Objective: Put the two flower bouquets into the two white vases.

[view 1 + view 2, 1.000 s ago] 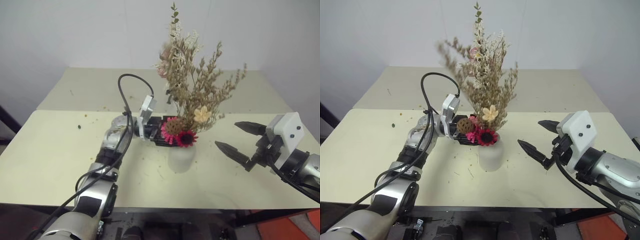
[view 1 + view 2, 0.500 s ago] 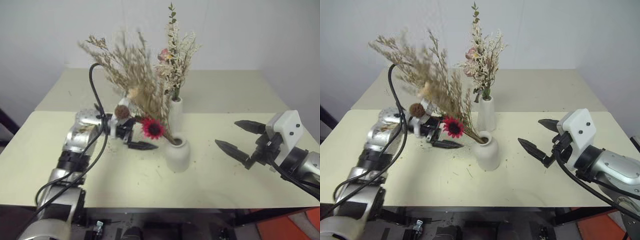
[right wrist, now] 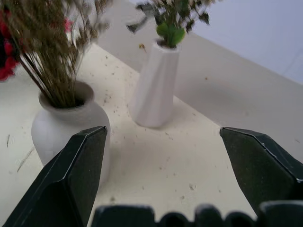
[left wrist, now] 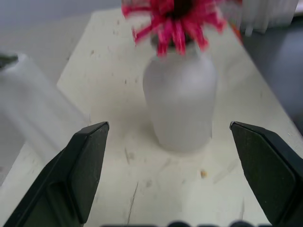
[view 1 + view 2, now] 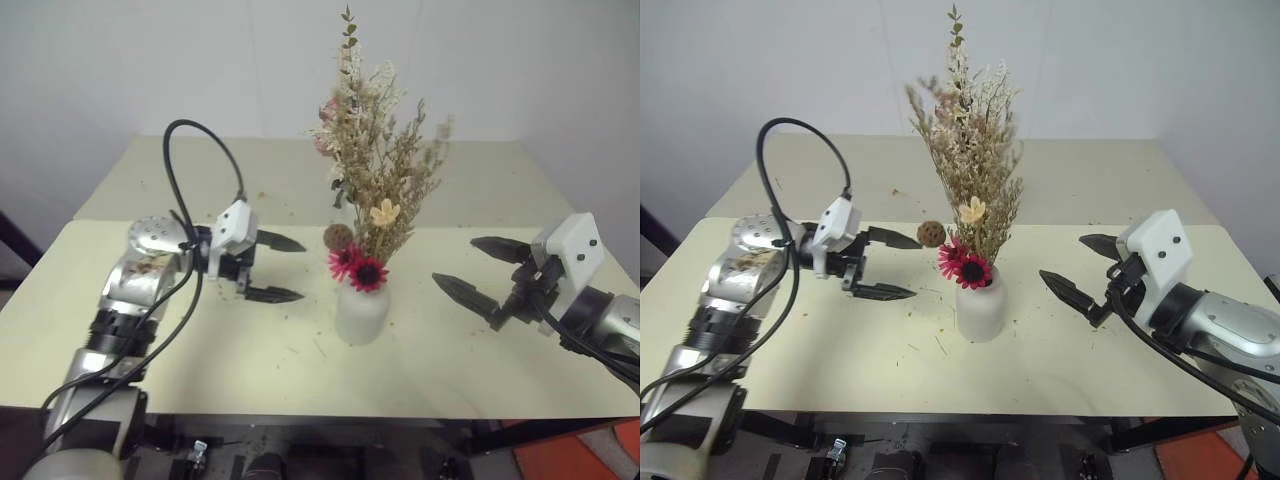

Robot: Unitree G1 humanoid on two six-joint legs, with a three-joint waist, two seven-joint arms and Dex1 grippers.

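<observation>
Bench [image 5: 150, 330]: pale cream top, second bench butted behind it.
Squat vase [image 5: 361, 313]: upright near middle of front bench.
Tall vase [image 3: 154, 85]: upright just behind squat one, apart from it.
Litter [image 3: 113, 97]: small dry flecks scattered around both vases.

Brown grass bunch w/ red flowers [image 5: 372, 262] stands upright in the squat round vase [image 5: 361, 312], mid tabletop. Pale sprig bunch [image 3: 173, 16] sits in the tall slim vase [image 3: 154, 86] just behind it.
</observation>
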